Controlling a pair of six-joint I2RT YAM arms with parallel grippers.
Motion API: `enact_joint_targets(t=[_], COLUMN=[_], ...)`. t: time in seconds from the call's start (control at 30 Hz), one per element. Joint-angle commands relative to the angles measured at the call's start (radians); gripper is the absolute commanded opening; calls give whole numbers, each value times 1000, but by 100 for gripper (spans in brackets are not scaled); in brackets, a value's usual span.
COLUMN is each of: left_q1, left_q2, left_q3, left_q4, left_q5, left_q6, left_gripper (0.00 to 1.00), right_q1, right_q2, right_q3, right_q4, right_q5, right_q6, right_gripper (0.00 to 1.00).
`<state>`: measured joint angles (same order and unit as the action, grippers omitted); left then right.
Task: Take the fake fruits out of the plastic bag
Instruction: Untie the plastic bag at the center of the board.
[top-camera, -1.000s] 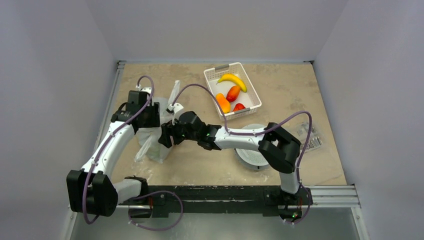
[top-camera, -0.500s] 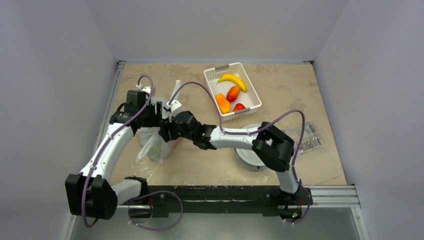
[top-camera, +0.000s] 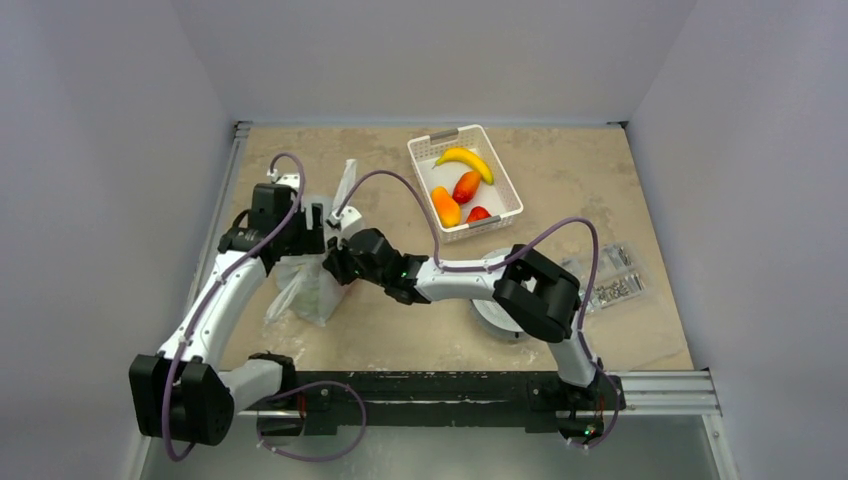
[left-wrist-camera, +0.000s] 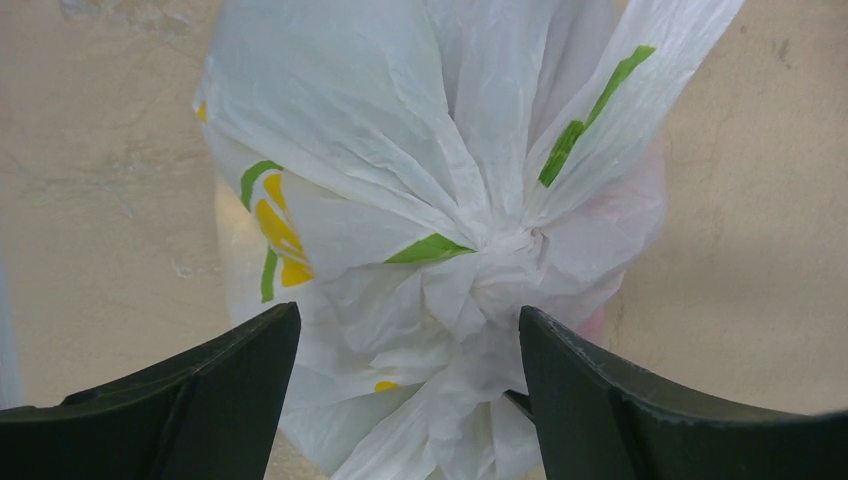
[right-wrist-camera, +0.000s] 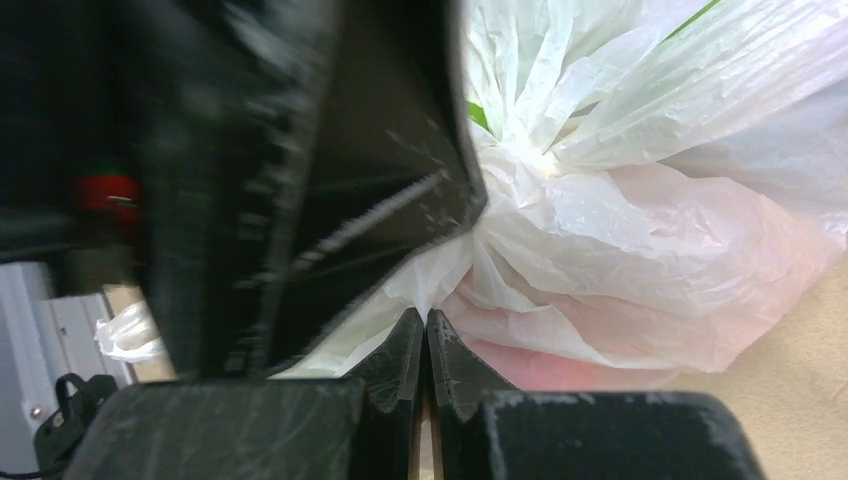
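Note:
The plastic bag (top-camera: 303, 287) lies knotted on the left of the table, white with yellow-green prints. Its knot (left-wrist-camera: 492, 256) sits between the wide-apart fingers of my open left gripper (left-wrist-camera: 410, 345), which touch nothing. My right gripper (right-wrist-camera: 427, 322) is shut on a pinch of the plastic bag (right-wrist-camera: 640, 250) just below the knot. The fake fruits inside are hidden, apart from a pink-red shape (right-wrist-camera: 560, 366) showing through the film. From above, my left gripper (top-camera: 316, 222) and my right gripper (top-camera: 335, 266) meet over the bag's top.
A white lattice basket (top-camera: 414, 152) at the back holds a banana (top-camera: 463, 159), a red-orange fruit (top-camera: 466, 187), an orange fruit (top-camera: 446, 206) and a red fruit (top-camera: 478, 214). A grey round disc (top-camera: 497, 318) lies under my right arm. A clear packet (top-camera: 612, 281) lies at the right.
My right gripper has stayed at the bag's top and shut on its film. My left gripper has opened wider over the knot.

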<state>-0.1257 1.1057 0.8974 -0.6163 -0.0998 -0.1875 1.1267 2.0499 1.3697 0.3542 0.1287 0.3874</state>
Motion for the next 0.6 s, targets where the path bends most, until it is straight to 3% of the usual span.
enact_joint_targets(t=[0.0, 0.1, 0.2, 0.4, 0.57], left_q1=[-8, -8, -8, -7, -8], left_q2=[88, 122, 112, 6, -7], left_q3=[43, 62, 73, 37, 33], left_q4=[-20, -37, -46, -6, -7], left_q5=[66, 95, 86, 60, 21], left_q6=[-24, -25, -30, -33, -30], left_gripper=[78, 72, 73, 93, 93], right_q1=[4, 4, 4, 4, 4], right_q2=[-62, -68, -83, -119, -136], right_q3=[-25, -30, -39, -82, -104], right_q4=[100, 98, 84, 82, 93], right_q5=[-50, -64, -80, -83, -83], right_q6=[53, 72, 83, 81, 81], right_gripper=[0, 0, 0, 0, 0])
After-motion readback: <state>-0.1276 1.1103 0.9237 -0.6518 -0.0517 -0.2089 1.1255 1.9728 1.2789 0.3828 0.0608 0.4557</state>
